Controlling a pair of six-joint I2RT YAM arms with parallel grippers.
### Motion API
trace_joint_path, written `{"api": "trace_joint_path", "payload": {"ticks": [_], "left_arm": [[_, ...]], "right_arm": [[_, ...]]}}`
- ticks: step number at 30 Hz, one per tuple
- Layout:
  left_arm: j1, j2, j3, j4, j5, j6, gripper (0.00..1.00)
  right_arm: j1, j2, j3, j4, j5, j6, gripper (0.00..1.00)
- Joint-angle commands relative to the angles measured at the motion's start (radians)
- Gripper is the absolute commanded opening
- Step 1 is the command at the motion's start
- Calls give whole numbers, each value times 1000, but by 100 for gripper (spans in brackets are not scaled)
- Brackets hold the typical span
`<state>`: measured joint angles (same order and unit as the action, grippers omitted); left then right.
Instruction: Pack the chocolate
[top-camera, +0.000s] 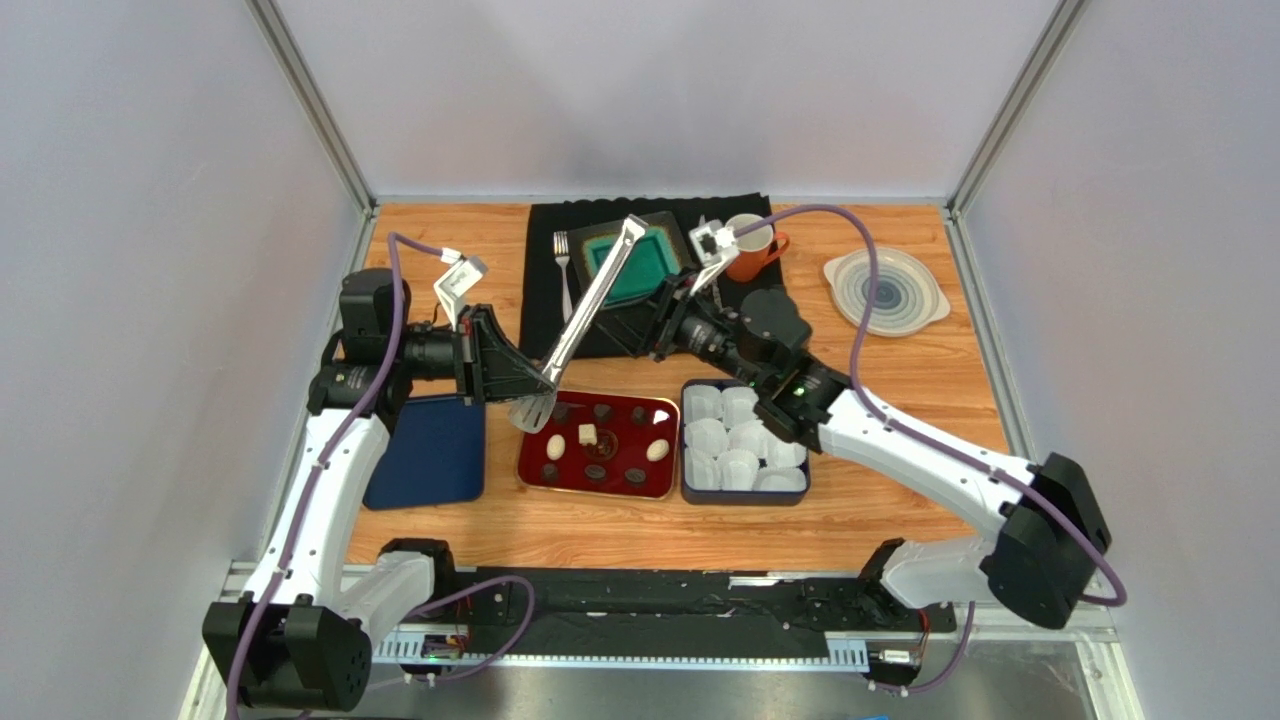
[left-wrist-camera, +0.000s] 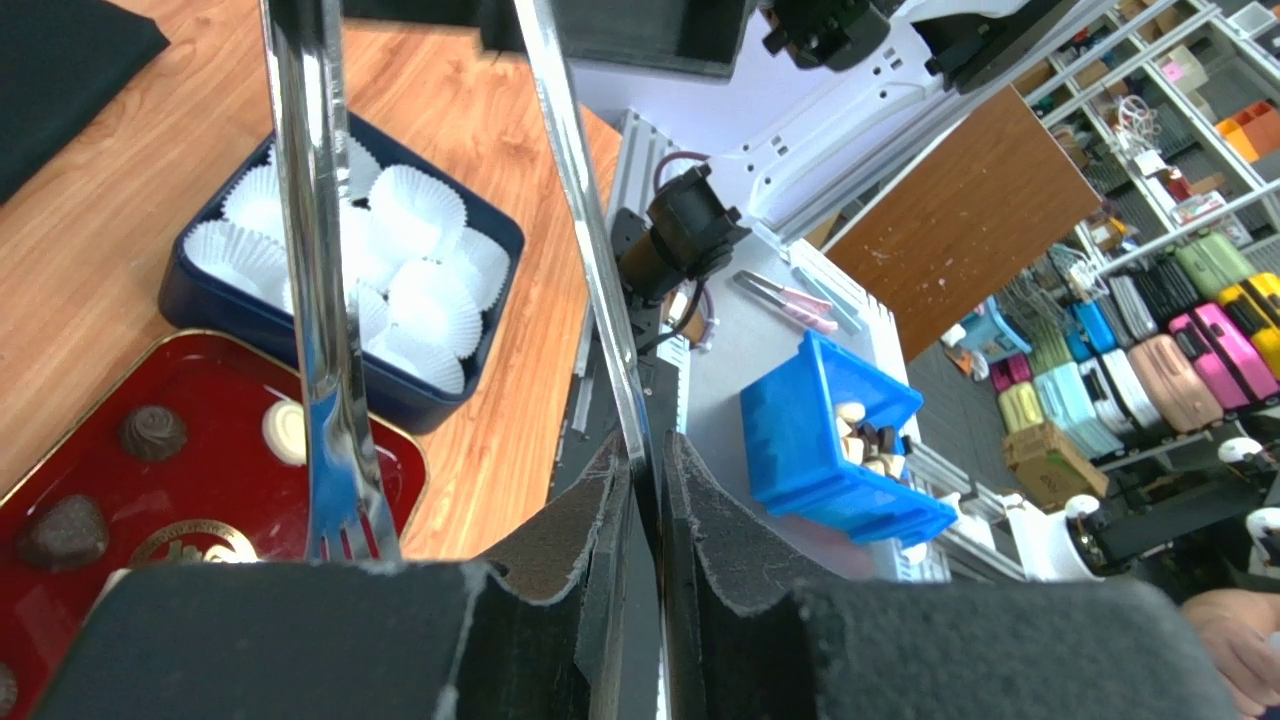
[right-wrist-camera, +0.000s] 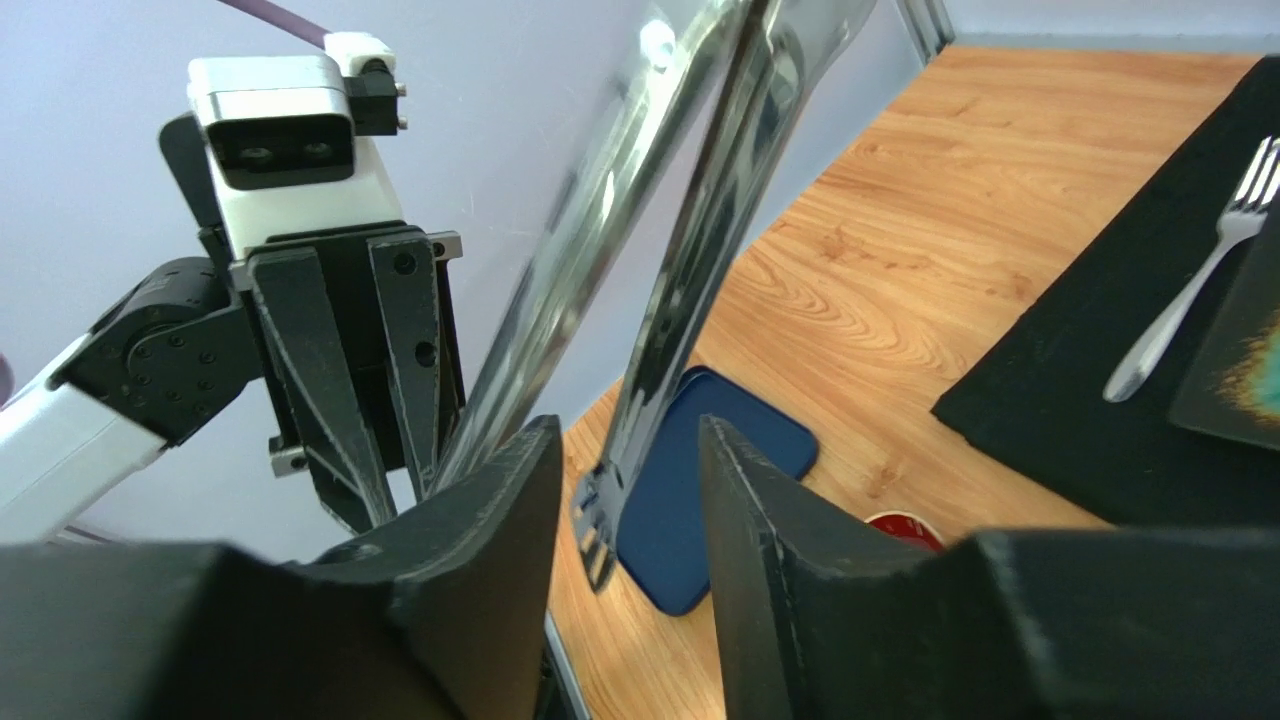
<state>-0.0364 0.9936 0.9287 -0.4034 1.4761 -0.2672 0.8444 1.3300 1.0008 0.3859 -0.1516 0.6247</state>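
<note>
Chocolate (top-camera: 588, 437) in red tray (top-camera: 624, 432), left hand (left-wrist-camera: 649, 450) pinching tongs (top-camera: 594, 300)

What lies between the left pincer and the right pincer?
The metal tongs, slanting from the right pincer down to the left pincer; the top view shows this.

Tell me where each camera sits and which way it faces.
Top external: overhead, behind the robot, looking down at the table; both arms show.
Left wrist: looks rightward over the red tray and cup box; own jaws pinch the tongs.
Right wrist: looks leftward at the left gripper; own jaws flank the tongs.
Wrist views share the tongs.
</note>
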Motion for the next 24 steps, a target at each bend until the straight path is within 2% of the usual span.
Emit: {"api": "trace_joint_path", "payload": {"ticks": [1, 6, 12, 14, 16, 20, 21, 22, 24], "left_arm": [[-3, -3, 62, 55, 288, -26, 21], [-5, -6, 85, 55, 288, -43, 21], [-5, -12, 119, 55, 288, -63, 21], [-5, -13, 122, 54, 289, -70, 21], [-5, -19, 127, 54, 288, -73, 21], [-7, -21, 133, 49, 288, -76, 21], [-8, -24, 134, 45, 288, -78, 21], [-10, -26, 134, 43, 289, -78, 21], [-11, -29, 134, 37, 289, -79, 21]], "right_arm": [[-64, -95, -45, 4, -147, -36, 46], [-74, -95, -73, 56, -302, -31, 47], [-76, 11, -82, 186, -537, 52, 51], [-76, 32, -99, 298, -569, 98, 57], [-76, 34, -119, 387, -560, 115, 71], [-79, 35, -105, 433, -540, 104, 75], [-77, 37, -99, 448, -543, 104, 78], [-77, 40, -84, 450, -557, 101, 90], [-79, 49, -65, 443, -562, 89, 93]]}}
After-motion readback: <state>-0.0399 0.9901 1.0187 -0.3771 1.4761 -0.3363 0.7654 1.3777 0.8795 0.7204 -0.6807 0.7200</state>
